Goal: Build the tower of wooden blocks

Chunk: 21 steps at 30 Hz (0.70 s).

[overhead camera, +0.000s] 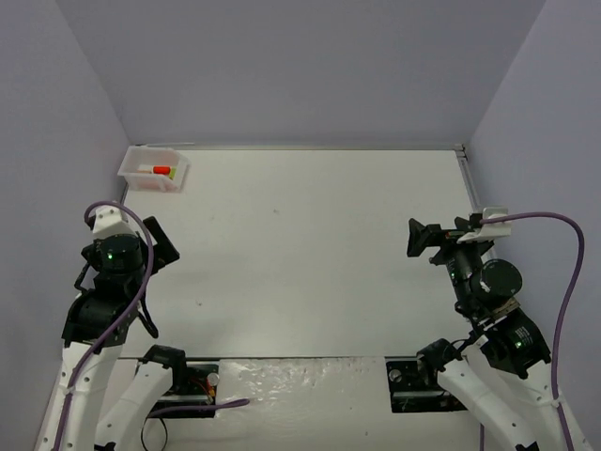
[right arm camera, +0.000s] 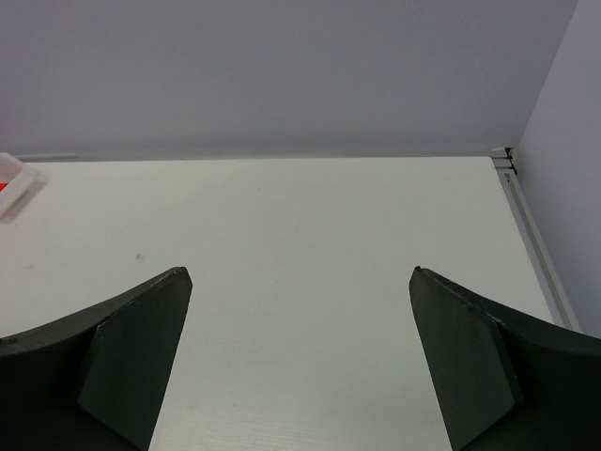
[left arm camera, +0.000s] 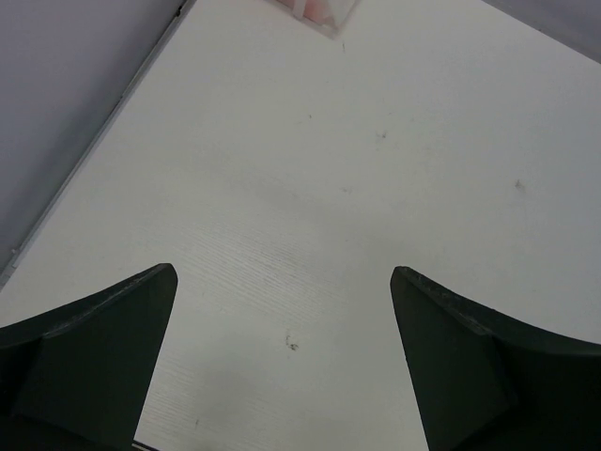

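The left gripper (left arm camera: 284,272) hangs over the white table (left arm camera: 376,188) with its two dark fingers (left arm camera: 103,348) spread wide at the bottom corners and nothing between them but bare tabletop with a few faint specks. At the top edge sits the corner of a clear tray (left arm camera: 319,11), something pinkish-red blurred inside it. A grey wall (left arm camera: 56,75) runs diagonally along the table's left edge.

I worked in a lab test cell: plain pale-lilac panel walls (overhead camera: 300,66) boxed in my white wood-grain desk (overhead camera: 310,244) on three sides.
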### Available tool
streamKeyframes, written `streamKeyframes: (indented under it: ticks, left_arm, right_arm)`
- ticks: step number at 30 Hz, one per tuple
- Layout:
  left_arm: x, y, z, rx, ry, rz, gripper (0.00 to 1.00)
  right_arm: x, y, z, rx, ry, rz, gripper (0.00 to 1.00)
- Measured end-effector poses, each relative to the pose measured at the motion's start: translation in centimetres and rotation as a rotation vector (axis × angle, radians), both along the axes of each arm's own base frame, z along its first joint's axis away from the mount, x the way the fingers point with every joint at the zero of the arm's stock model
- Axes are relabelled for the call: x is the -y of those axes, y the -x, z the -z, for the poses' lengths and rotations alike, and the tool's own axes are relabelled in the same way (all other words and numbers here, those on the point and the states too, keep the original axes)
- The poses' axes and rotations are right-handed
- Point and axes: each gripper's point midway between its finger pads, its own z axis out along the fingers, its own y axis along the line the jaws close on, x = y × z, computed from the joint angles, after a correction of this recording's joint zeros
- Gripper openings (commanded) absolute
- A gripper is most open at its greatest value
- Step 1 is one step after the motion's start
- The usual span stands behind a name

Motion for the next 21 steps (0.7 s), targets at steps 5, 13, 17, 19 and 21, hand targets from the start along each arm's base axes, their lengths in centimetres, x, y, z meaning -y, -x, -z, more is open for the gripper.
streamKeyframes:
  ticks: [5,13,17,19,21]
  left_arm:
    - [0.0,-0.6,0.7,-0.035,0.001,-0.017,0.97]
    - [-0.1,-1.6,1.5,-0.069,0.022,-0.065,0.97]
    - [-0.3,-2.5,1.7,-0.086,0.031,-0.110,0.97]
    - [-0.8,-3.3,1.4,-0.092,0.040,-0.153,0.97]
    - [-1.4,-4.7,0.9,-0.099,0.064,-0.207,0.97]
  right_arm:
    - [-0.5,-0.1,0.2,-0.009,0.010,-0.015,1.00]
    - [-0.9,0.0,0.2,-0.009,0.018,-0.033,1.00]
    - [-1.2,0.1,0.2,-0.008,0.020,-0.046,1.00]
    - [-1.3,0.1,0.3,-0.008,0.022,-0.052,1.00]
    - [-1.4,0.1,0.3,-0.009,0.024,-0.053,1.00]
